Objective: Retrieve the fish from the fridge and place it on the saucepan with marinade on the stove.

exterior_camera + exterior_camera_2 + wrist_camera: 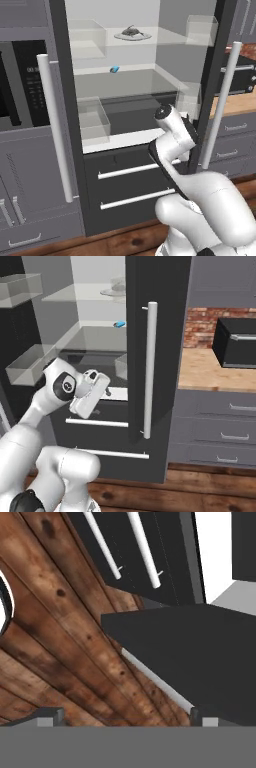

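One fish (131,31) lies on one round white plate (133,36) on the upper shelf of the open fridge (125,95), well above and beyond the jaws. One tiny blue object (114,69) sits on the shelf below it. Two fridge doors stand open, each with one long silver handle (55,127). Two bottom drawers (131,185) show two bar pulls. Several clear bins (92,120) line the doors. One gripper (127,714) hangs low beside the right door's lower edge, pointing down at the wooden floor (60,637), its jaws wide apart and holding nothing. No writing can be read
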Robot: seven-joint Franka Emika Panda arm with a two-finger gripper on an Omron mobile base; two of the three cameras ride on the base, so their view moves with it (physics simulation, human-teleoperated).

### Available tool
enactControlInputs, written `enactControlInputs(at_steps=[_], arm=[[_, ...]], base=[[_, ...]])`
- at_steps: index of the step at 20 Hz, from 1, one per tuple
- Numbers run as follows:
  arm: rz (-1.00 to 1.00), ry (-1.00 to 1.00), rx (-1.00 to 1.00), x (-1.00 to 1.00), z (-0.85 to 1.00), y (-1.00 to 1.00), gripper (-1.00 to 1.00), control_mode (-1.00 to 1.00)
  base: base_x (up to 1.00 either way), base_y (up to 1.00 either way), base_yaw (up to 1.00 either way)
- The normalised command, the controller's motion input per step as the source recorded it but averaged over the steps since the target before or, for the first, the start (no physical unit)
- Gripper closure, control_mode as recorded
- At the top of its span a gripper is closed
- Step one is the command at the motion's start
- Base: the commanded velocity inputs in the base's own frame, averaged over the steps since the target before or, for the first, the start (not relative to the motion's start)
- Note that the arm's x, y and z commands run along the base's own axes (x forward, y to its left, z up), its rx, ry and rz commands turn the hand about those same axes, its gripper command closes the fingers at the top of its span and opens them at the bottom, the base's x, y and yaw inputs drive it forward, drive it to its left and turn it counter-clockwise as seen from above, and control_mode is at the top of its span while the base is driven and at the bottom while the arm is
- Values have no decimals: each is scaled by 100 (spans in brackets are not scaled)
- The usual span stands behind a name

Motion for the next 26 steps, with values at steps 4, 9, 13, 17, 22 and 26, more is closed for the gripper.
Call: enactControlInputs(at_steps=[4,9,13,17,22,26], arm=[[0,2,-8,35,-18,-4,-100,-100],[0,14,0,65,-1,-19,-100,-100],[-2,16,0,74,-1,-6,-100,-100],[-2,13,0,72,-8,-9,-100,-100],[-5,16,0,55,-20,-47,-100,-100],[-14,10,0,11,-25,-95,-100,-100]], base=[[0,0,0],[0,0,0],[0,0,0],[0,0,0],[0,0,0],[0,0,0]])
